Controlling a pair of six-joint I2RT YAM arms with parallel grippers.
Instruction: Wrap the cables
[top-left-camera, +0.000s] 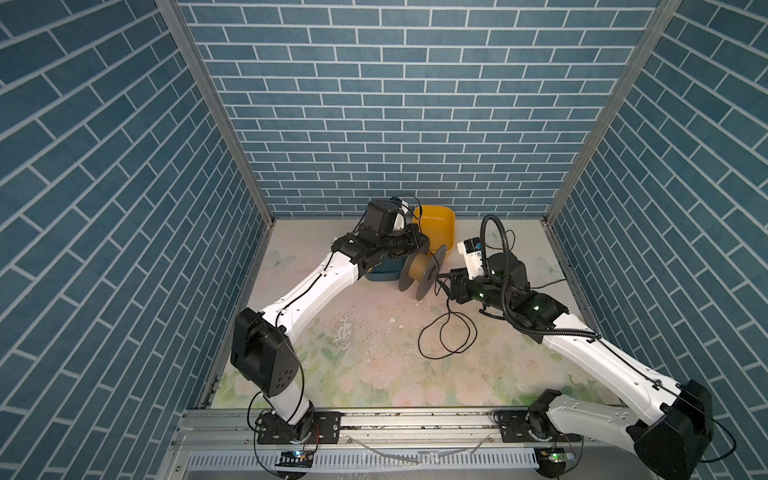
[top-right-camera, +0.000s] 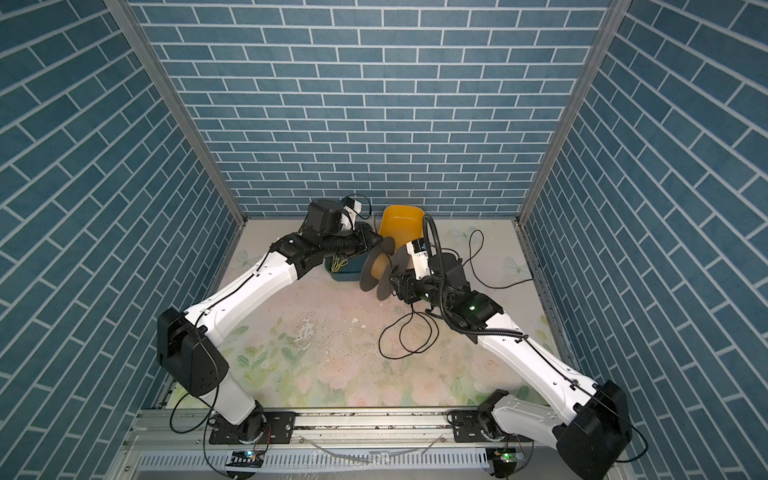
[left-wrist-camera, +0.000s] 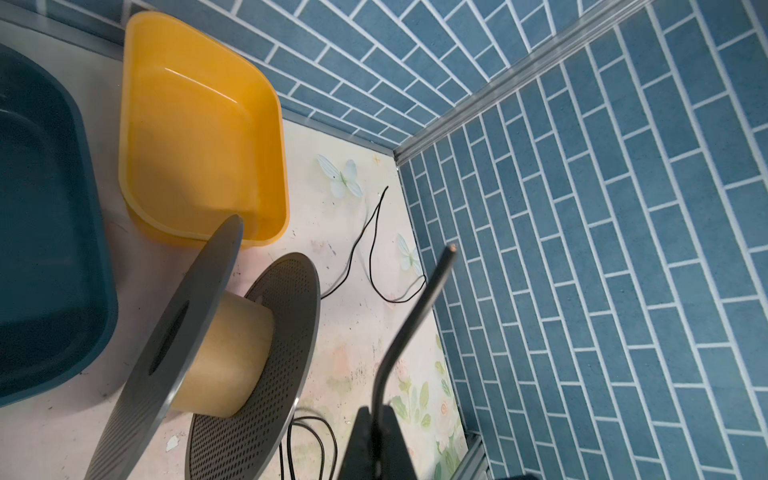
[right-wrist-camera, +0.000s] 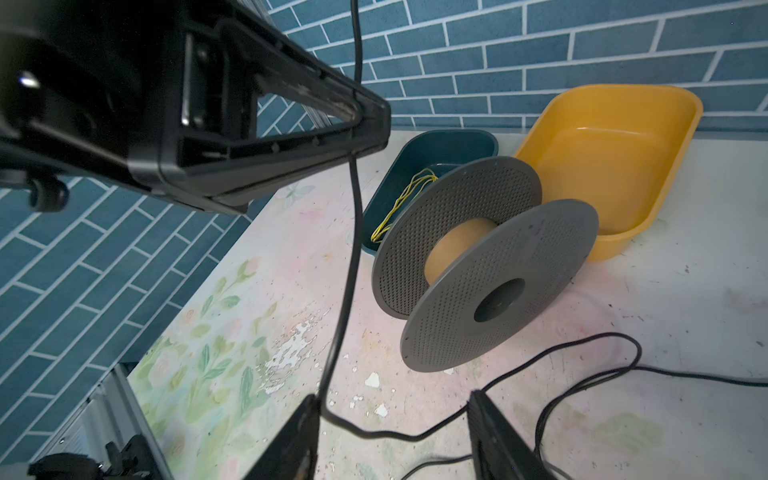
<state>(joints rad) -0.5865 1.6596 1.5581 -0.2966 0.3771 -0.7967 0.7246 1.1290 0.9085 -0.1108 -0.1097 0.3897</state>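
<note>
Walls (top-left-camera: 374, 104): blue brick pattern with white mortar lines. Tabletop (top-left-camera: 374, 365): pale floral print of pink roses, green leaves and white butterflies, with flaked white patches. Cable (left-wrist-camera: 419, 307): black. Spool (right-wrist-camera: 486, 266): grey flanges with a fine perforated dot pattern, tan core. Yellow bin (right-wrist-camera: 615, 166): plain yellow. Dark teal bin (right-wrist-camera: 449, 145): plain; strands (right-wrist-camera: 399, 203) inside: yellow. Arms (top-left-camera: 316, 286): white links, black joints.

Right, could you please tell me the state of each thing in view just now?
Thin black cable: unwound, lying in loose loops, one end pinched.
Left gripper: shut on the cable's end.
Right gripper: open.
Grey perforated spool with tan core: bare, standing on its flange edges.
Yellow plastic tub: empty.
Dark teal plastic tub: holds a bundle of thin yellow strands.
</note>
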